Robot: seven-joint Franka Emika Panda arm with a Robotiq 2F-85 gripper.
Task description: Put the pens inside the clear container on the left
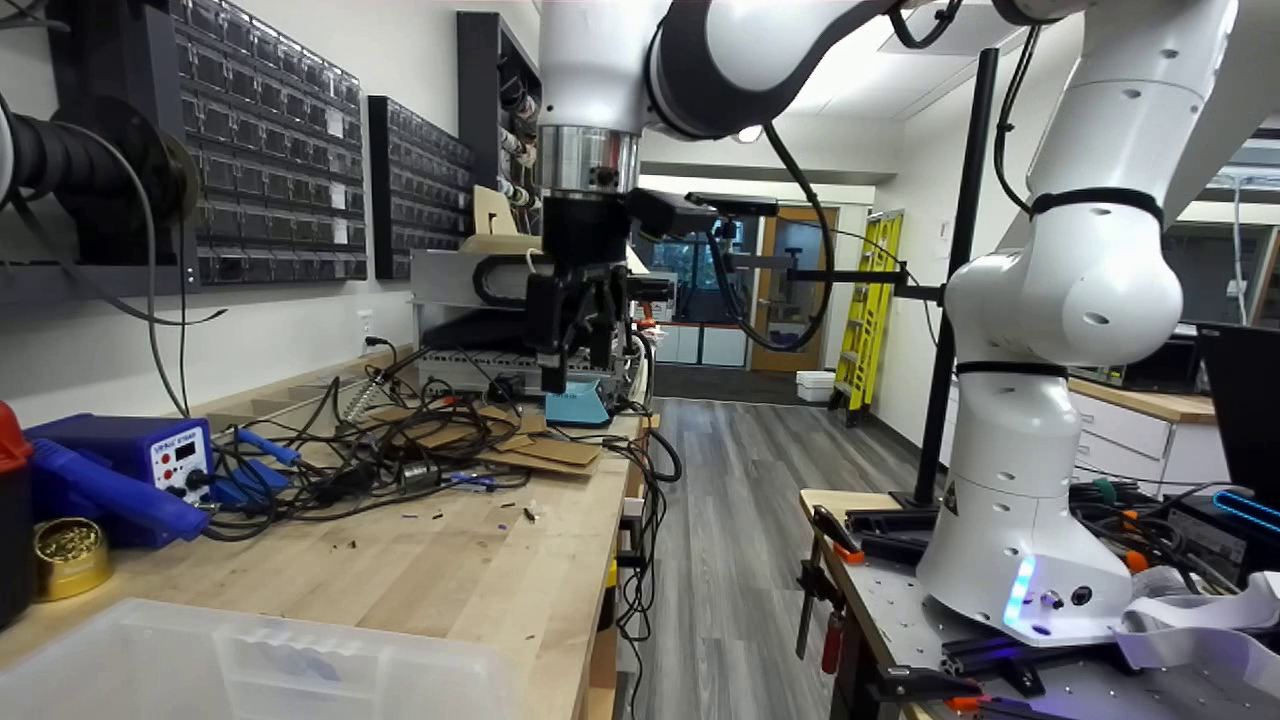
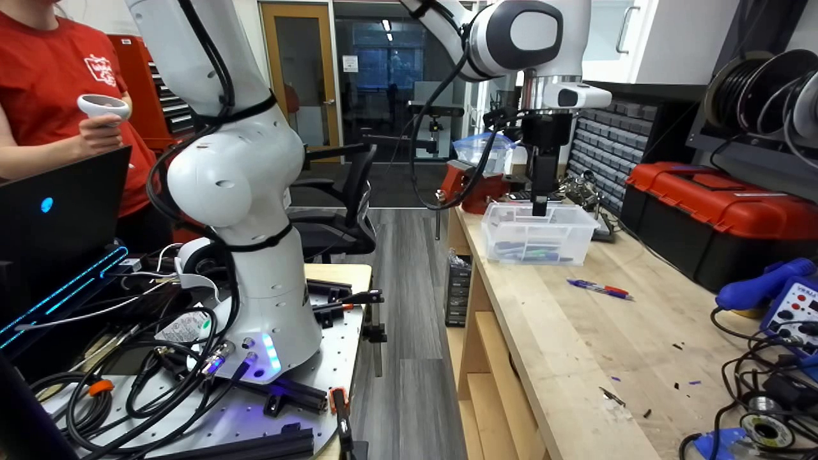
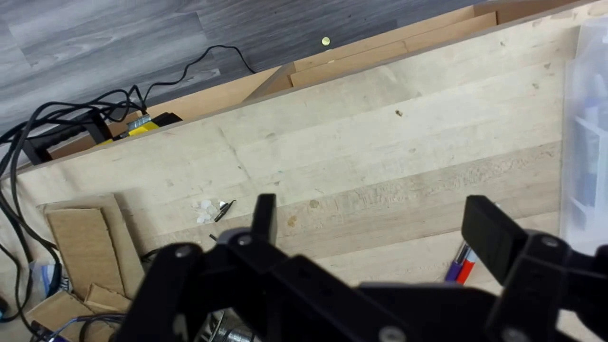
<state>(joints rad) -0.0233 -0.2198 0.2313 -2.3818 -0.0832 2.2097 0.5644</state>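
Observation:
Two pens lie side by side on the bench, one with a red end [image 3: 466, 271] and one with a blue-purple end [image 3: 454, 270]. My right finger hides part of them in the wrist view. The pens also show in an exterior view [image 2: 599, 289], just in front of the clear container [image 2: 540, 237]. That translucent bin holds several pens at its bottom. The container also shows at the wrist view's right edge [image 3: 586, 142] and in an exterior view [image 1: 330, 655]. My gripper [image 3: 373, 218] is open and empty, well above the bench; it shows in both exterior views [image 1: 577, 360] [image 2: 540, 207].
A red and black toolbox [image 2: 722, 217] and a blue soldering station [image 1: 150, 460] stand along the wall side. Tangled cables [image 1: 400, 450] and cardboard pieces [image 1: 545, 452] lie farther along the bench. A red vise [image 2: 476, 185] stands behind the container. The bench edge drops to the floor.

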